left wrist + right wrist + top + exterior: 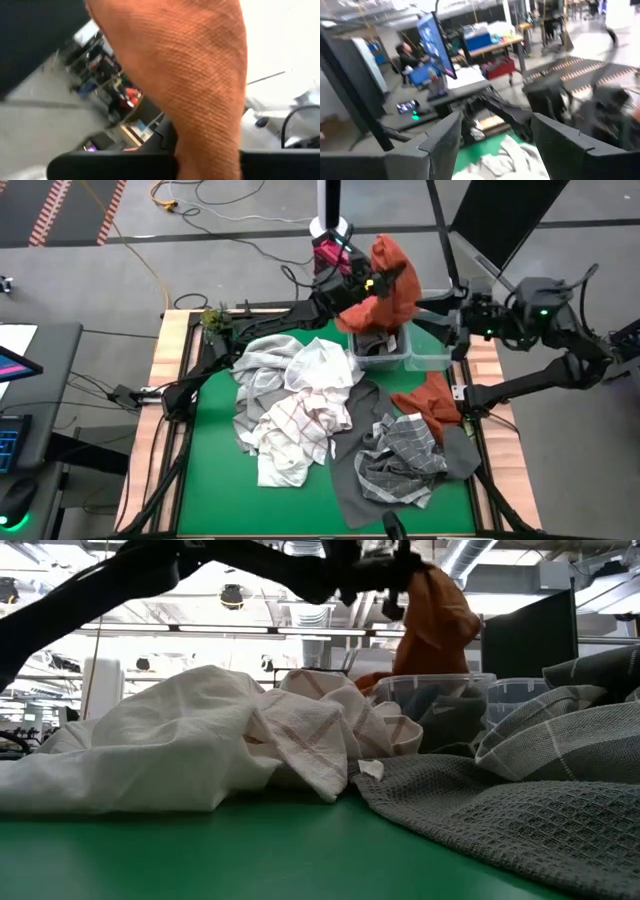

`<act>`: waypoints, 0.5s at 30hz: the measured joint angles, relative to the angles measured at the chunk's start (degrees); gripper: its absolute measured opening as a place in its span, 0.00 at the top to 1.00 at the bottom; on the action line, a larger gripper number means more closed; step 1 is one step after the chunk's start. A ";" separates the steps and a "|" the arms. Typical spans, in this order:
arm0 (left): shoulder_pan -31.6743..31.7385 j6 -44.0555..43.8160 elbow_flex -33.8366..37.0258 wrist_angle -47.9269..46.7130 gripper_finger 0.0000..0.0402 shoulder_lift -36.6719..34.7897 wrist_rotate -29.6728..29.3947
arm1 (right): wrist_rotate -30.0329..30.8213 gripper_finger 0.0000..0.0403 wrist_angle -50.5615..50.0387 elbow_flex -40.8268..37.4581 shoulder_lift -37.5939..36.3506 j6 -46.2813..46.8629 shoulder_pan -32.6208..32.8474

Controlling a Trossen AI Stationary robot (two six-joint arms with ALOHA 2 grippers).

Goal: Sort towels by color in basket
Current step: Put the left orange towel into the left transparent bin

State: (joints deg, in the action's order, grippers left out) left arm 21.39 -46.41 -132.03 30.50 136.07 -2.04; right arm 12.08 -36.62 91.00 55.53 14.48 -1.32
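My left gripper (pixel 362 280) is raised over the table's far side, shut on a rust-orange towel (pixel 388 280), which hangs above a clear plastic bin (pixel 383 352). The towel also shows in the low view (pixel 432 620) and fills the left wrist view (pixel 200 75). My right gripper (pixel 447 315) is open and empty (pixel 495 125), above the right-hand bin. On the green mat lie a white towel (pixel 300 365), a red-checked white towel (pixel 300 425), a light grey towel (pixel 400 455) on a dark grey one (pixel 350 485), and a second rust-orange towel (pixel 430 400). My left gripper holds the rust-orange towel by an upper bunched part (pixel 408 580). The cloth itself hides the fingertips, so I cannot tell how many layers it has. The towel hangs slack below the gripper, lifted clear of the table, its lower end (pixel 385 678) at the bin's rim.
A second clear bin (pixel 430 352) stands to the right of the first, at the mat's far right. The towel pile covers the mat's middle and right. Bare green mat (pixel 215 480) shows at the near left. The wooden table edge (pixel 150 430) frames the mat.
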 joint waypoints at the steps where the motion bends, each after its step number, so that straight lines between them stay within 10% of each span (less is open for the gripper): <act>1: 0.03 -2.29 0.00 -0.14 1.00 0.62 0.00 | 0.00 0.33 0.53 0.00 -0.31 0.00 0.37; 6: 0.11 -6.11 0.01 -13.33 1.00 1.92 -0.14 | 0.02 0.33 0.69 0.00 -1.05 -0.02 1.90; 15: -1.14 23.01 -2.58 -41.64 1.00 1.64 1.16 | 0.02 0.33 -1.42 0.00 0.62 -0.01 3.18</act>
State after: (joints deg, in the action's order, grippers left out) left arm 20.25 -23.40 -134.61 -11.14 137.71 -0.89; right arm 12.10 -38.05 91.00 56.14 14.47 1.86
